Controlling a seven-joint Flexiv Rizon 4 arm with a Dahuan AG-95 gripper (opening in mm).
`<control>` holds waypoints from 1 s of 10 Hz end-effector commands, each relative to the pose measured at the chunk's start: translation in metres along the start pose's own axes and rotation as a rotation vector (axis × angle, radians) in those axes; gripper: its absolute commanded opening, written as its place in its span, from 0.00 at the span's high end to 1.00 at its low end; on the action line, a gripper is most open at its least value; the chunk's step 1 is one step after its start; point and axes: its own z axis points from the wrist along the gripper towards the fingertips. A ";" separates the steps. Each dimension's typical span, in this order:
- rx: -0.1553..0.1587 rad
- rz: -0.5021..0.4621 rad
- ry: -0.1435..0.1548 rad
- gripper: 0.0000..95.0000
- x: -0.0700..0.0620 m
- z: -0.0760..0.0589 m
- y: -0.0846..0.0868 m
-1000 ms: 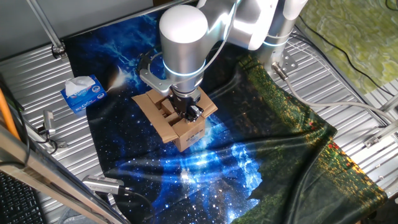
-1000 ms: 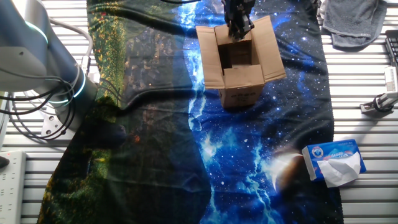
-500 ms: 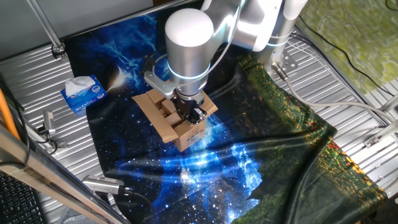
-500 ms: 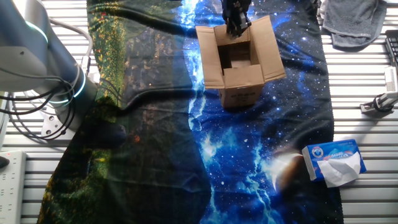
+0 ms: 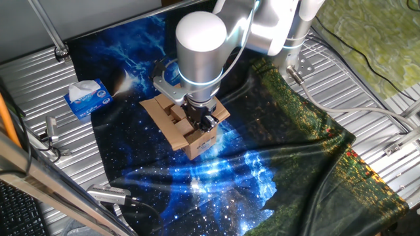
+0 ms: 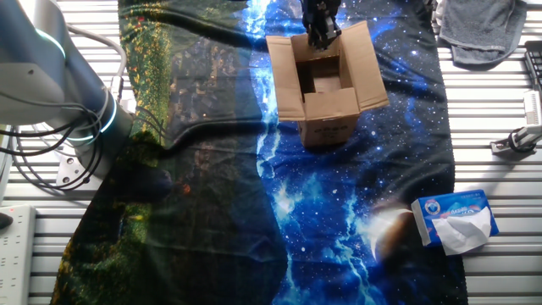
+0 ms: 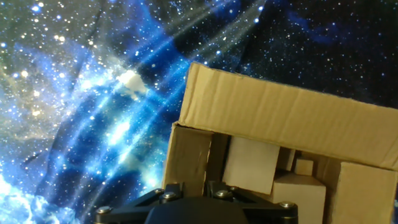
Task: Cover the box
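The box [image 5: 187,134] is a small brown cardboard carton standing on the starry cloth with its top flaps spread open. The other fixed view shows the box [image 6: 326,106] with a dark interior and faint print on its near side. My gripper [image 5: 205,122] hangs over the opening. Its tip [image 6: 323,36] is at the far edge of the opening, by the far flap, with the fingers nearly closed and nothing held. In the hand view the gripper [image 7: 196,186] sits just over a flap of the box [image 7: 280,118]. Pale blocks [image 7: 252,165] show inside.
A blue-and-white tissue box [image 5: 87,98] lies on the slatted metal table beside the cloth; the other fixed view has the tissue box [image 6: 453,219] at the lower right. A grey cloth [image 6: 483,30] lies at the upper right. The arm's base [image 6: 51,76] stands at the left.
The arm has shifted slightly, and the gripper tip has drawn a little toward the far flap of the box. The box and its flaps have not visibly moved.
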 end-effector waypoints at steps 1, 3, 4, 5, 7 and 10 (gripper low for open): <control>-0.004 -0.026 0.000 0.80 0.000 -0.006 -0.007; -0.009 -0.043 0.006 0.80 -0.002 -0.015 -0.016; -0.010 -0.050 0.008 0.80 0.000 -0.019 -0.019; -0.012 -0.057 0.007 0.80 0.004 -0.022 -0.022; -0.015 -0.069 0.010 0.80 0.011 -0.027 -0.025; -0.033 -0.085 0.039 0.80 0.030 -0.038 -0.028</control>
